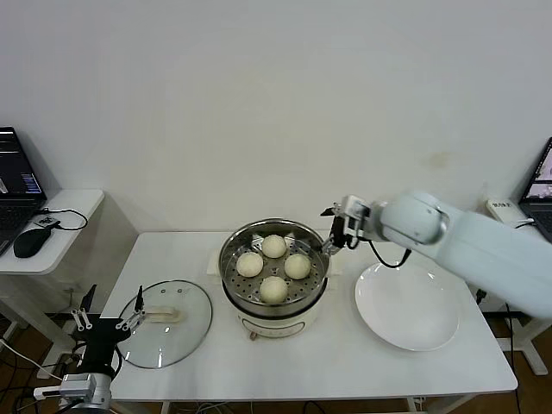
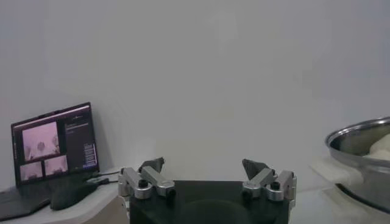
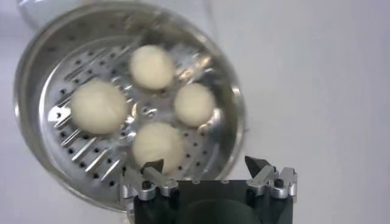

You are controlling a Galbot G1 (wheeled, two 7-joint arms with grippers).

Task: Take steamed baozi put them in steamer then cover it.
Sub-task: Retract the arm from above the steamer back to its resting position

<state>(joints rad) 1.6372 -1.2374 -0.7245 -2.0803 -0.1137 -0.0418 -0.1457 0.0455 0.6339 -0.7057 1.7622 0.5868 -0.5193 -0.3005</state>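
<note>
The steel steamer (image 1: pixel 226 269) stands mid-table on a white base, uncovered, with several cream baozi (image 1: pixel 274 246) on its perforated tray. In the right wrist view the steamer (image 3: pixel 234 115) and baozi (image 3: pixel 151 67) lie just under my right gripper (image 3: pixel 204 165), which is open and empty. In the head view the right gripper (image 1: pixel 330 229) hovers at the steamer's right rim. The glass cover (image 1: pixel 185 332) lies flat on the table left of the steamer, its cream handle (image 1: pixel 164 316) up. My left gripper (image 1: pixel 108 317) is open at the cover's left edge, raised by the table corner; in its own view the left gripper (image 2: pixel 204 164) holds nothing.
A white plate (image 1: pixel 407 306) lies bare to the right of the steamer. A side table (image 1: pixel 60 224) at the left carries a laptop (image 1: pixel 17 185) and a mouse (image 1: pixel 30 243). Another laptop (image 1: pixel 542 185) shows at the right edge.
</note>
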